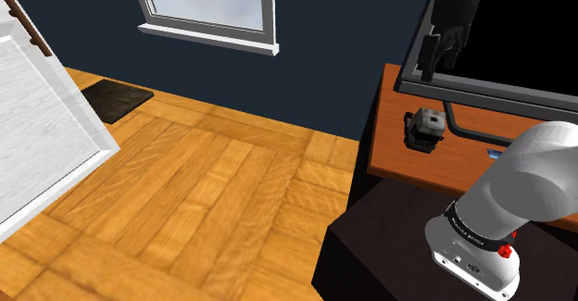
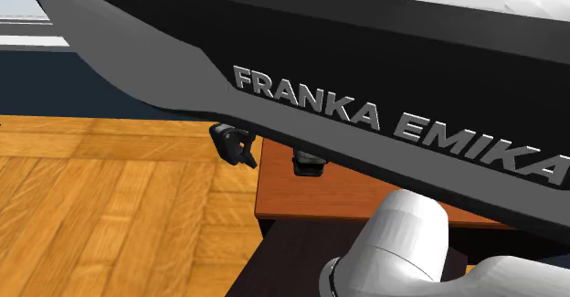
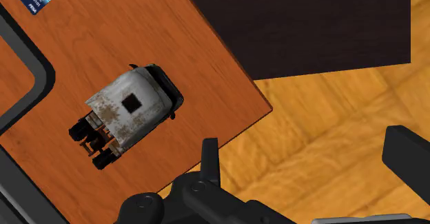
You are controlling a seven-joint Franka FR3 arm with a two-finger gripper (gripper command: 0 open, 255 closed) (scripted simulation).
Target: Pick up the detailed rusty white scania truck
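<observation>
The truck (image 3: 127,112) has a rust-stained white cab and dark wheels, and it stands on a reddish-brown wooden table (image 3: 103,36) near the table's edge. In the shoulder view the truck (image 1: 425,128) sits below my black gripper (image 1: 433,60), which hangs well above it. My gripper (image 3: 306,162) is open with nothing between its fingers (image 3: 210,162); its middle lies over the floor just past the table's edge, with the truck off to one side. In the second exterior view the gripper (image 2: 234,145) hangs beside the table's left edge, and the truck (image 2: 309,164) peeks out under the arm.
A dark-rimmed frame (image 1: 482,91) lies on the table behind the truck. The dark stand (image 1: 389,244) adjoins the table. Wooden parquet floor (image 1: 204,197) spreads toward the shoulder view's left, with a white cabinet (image 1: 37,132) and a dark mat (image 1: 116,98). My arm link (image 2: 365,58) blocks much of the second exterior view.
</observation>
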